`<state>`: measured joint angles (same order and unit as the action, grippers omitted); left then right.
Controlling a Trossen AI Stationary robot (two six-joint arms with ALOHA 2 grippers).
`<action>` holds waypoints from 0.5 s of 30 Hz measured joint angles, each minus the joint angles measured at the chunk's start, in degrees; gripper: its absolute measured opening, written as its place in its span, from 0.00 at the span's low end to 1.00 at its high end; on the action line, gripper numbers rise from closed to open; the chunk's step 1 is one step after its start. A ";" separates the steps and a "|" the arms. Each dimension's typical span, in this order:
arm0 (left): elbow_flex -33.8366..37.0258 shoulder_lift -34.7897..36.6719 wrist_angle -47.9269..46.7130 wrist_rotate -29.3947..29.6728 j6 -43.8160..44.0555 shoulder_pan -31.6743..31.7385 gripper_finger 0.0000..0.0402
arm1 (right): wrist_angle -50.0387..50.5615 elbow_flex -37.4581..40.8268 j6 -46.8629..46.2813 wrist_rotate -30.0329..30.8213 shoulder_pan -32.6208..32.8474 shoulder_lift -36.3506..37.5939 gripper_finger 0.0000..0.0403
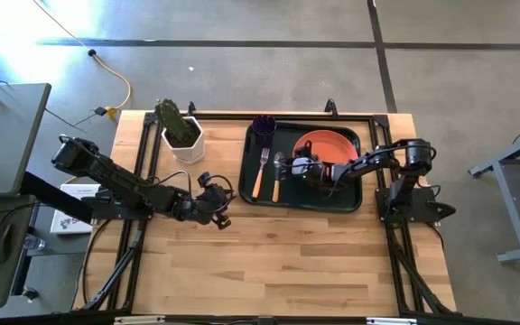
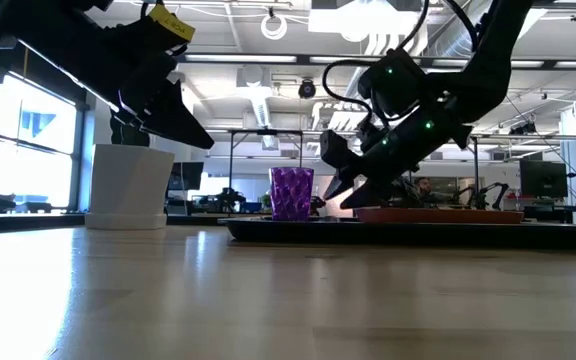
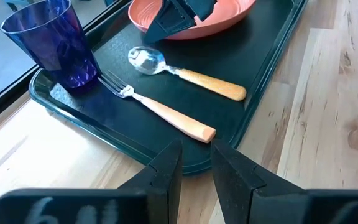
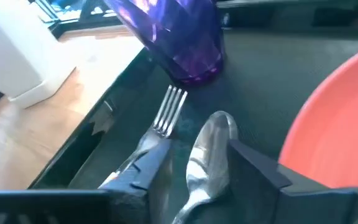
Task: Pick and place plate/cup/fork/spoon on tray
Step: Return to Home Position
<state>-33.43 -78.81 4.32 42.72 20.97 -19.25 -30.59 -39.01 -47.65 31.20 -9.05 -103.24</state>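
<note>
The dark green tray [image 1: 350,200] lies at the table's far right. On it are the orange-red plate [image 1: 328,146], the purple cup [image 1: 264,126] standing in the far left corner, the fork [image 3: 157,106] and the spoon [image 3: 185,74], which lie flat side by side. My right gripper [image 4: 197,149] is open just above the tray at the plate's left rim. In its wrist view the spoon's bowl [image 4: 210,155] shows between its fingers, untouched. My left gripper [image 3: 196,152] hovers over the bare table left of the tray, its fingers a little apart and empty.
A white pot with a green cactus [image 1: 183,135] stands on the table left of the tray, at the far edge. Bare wood stretches across the near half of the table [image 1: 278,262]. The black frame rails run along the table's sides.
</note>
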 joint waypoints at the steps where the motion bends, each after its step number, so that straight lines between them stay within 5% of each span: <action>1: 0.00 0.00 -0.04 0.00 0.00 0.00 0.19 | -0.60 0.02 0.93 0.25 0.19 0.06 0.39; 8: 0.00 0.06 -1.66 2.15 -0.05 -1.75 0.19 | -2.14 0.16 14.79 3.26 4.06 6.11 0.44; 15: 0.00 4.04 -4.51 18.36 -0.08 -9.23 0.19 | 7.64 0.57 30.18 2.83 13.46 19.66 0.38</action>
<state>-33.43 -74.77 -0.20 61.08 20.89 -28.47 -22.95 -38.44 -17.47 34.03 4.41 -83.58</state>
